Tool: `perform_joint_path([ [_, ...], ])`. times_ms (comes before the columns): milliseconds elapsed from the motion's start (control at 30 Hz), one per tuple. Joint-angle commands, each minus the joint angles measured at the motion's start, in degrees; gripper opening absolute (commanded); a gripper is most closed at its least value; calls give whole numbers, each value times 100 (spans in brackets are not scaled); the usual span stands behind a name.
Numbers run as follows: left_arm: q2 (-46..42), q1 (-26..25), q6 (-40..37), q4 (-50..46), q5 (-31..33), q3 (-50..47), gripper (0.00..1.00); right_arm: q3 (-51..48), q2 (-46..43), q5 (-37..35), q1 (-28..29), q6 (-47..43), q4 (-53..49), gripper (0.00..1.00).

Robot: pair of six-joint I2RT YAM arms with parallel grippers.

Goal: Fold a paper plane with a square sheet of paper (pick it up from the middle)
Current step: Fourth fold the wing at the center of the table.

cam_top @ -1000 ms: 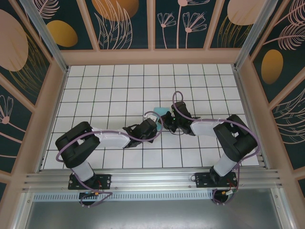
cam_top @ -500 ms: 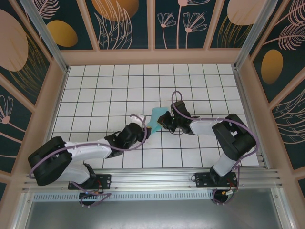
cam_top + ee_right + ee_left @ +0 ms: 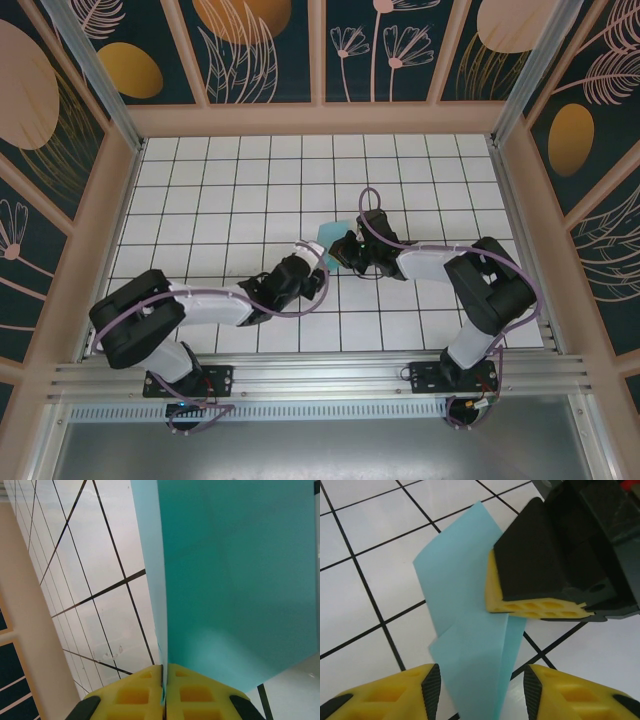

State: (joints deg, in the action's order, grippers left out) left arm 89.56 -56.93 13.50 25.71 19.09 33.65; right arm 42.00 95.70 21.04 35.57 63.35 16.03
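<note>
**A:** Right wrist view: what has the right end effector [image 3: 164, 682] got?

**B:** Its pads are pressed together on an edge of the square sheet of paper [image 3: 235, 580], which is folded, creased and raised above the tiled bench [image 3: 200, 200].

**A:** And the left end effector [image 3: 480, 687]?

**B:** Its fingers stand apart, straddling the sheet's lower end, just beside the right one near the bench's middle.
</note>
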Motion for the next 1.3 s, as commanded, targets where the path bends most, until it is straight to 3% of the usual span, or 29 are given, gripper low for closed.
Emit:
perform_joint_path([
  [0, 258, -120, -87, -478, 408, 166, 50, 160, 78, 59, -21, -68, -126, 10],
  [267, 586, -196, -96, -640, 698, 322, 53, 162, 63, 86, -38, -73, -143, 10],
  [700, 730, -196, -83, -643, 856, 389, 32, 169, 13, 85, -42, -102, -188, 10],
  [1100, 669, -196, -162, -539, 730, 388, 36, 168, -29, 97, -45, -192, -259, 10],
  [1267, 665, -195, -154, -467, 813, 401, 26, 187, -25, 129, -46, -227, -267, 9],
])
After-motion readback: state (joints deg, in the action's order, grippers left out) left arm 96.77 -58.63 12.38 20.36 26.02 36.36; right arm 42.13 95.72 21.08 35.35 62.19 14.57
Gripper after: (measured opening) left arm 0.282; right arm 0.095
